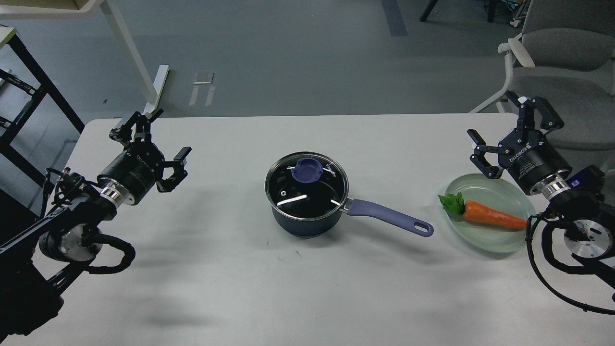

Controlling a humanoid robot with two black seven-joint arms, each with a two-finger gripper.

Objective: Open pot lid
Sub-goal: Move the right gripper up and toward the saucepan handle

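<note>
One head view — high, facing forward and down across the white table (230,278), floor beyond.

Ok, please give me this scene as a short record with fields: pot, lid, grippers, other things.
pot: at table centre, handle pointing right
lid: on the pot, knob free
left gripper: open, left of the pot, holding nothing
right gripper: open, behind the plate, holding nothing
plate: right of the pot, with a carrot on it
table: white
</note>
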